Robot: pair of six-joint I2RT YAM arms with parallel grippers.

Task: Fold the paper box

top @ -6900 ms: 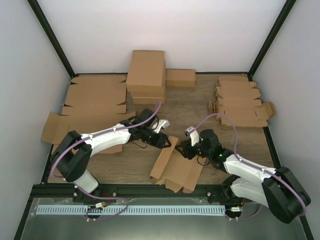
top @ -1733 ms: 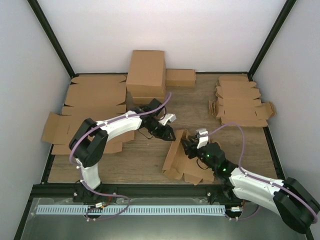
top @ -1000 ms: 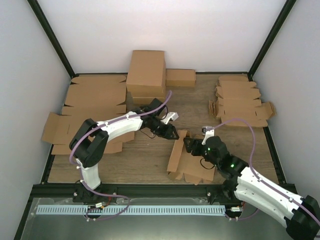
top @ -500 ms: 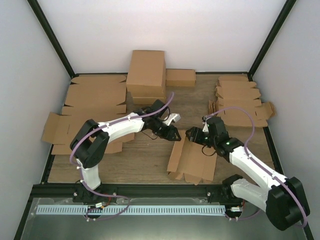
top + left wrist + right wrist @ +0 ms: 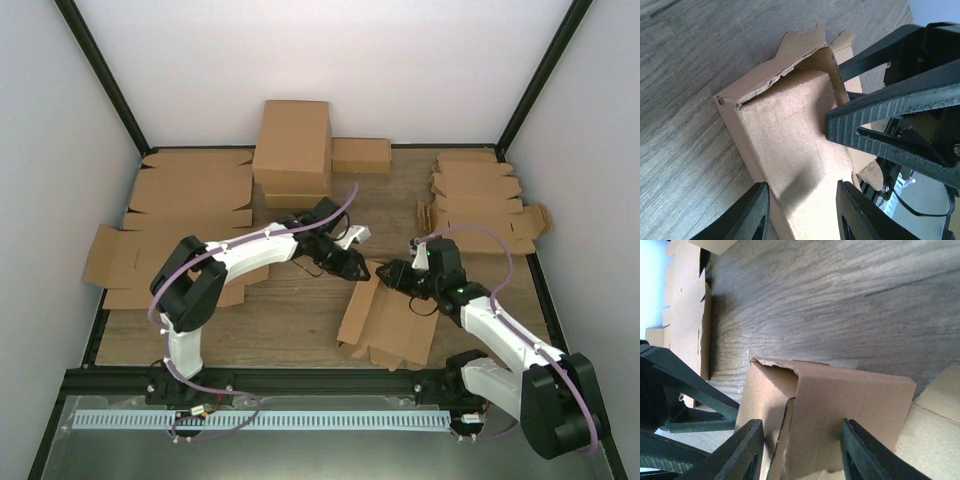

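Wood-grain table (image 5: 290, 310). The paper box (image 5: 392, 322) lies half-formed between both grippers, one end raised and the other flaps unfolded. The left gripper (image 5: 801, 186) and right gripper (image 5: 801, 422) straddle that end; I cannot tell whether either is pinching it.
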